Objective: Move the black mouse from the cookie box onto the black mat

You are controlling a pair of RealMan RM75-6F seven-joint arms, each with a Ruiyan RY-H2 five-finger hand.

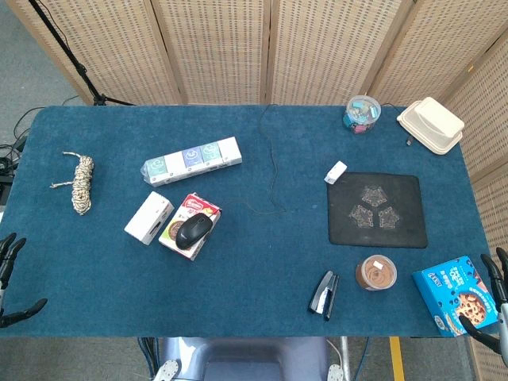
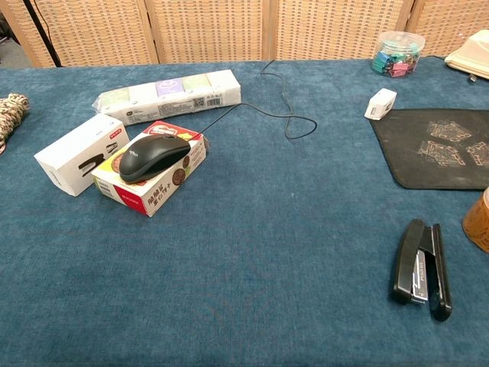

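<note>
The black mouse (image 1: 194, 231) (image 2: 153, 157) lies on top of the red-and-white cookie box (image 1: 205, 209) (image 2: 176, 181), left of the table's middle. Its thin cable (image 1: 271, 171) (image 2: 267, 115) runs back across the cloth. The black mat (image 1: 377, 209) (image 2: 435, 149), printed with a grey pattern, lies flat on the right side. My left hand (image 1: 11, 278) hangs at the table's front left edge, fingers apart, holding nothing. My right hand (image 1: 496, 305) sits at the front right edge, fingers spread and empty. Neither hand shows in the chest view.
A white box (image 1: 148, 217) (image 2: 80, 153) lies close to the cookie box's left side; a long pack (image 1: 193, 160) (image 2: 168, 95) lies behind. A black stapler (image 1: 324, 294) (image 2: 422, 267), brown jar (image 1: 377, 272), blue cookie box (image 1: 455, 294), white charger (image 1: 336, 171) (image 2: 380, 103), clip jar (image 1: 361, 113), rope (image 1: 81, 182).
</note>
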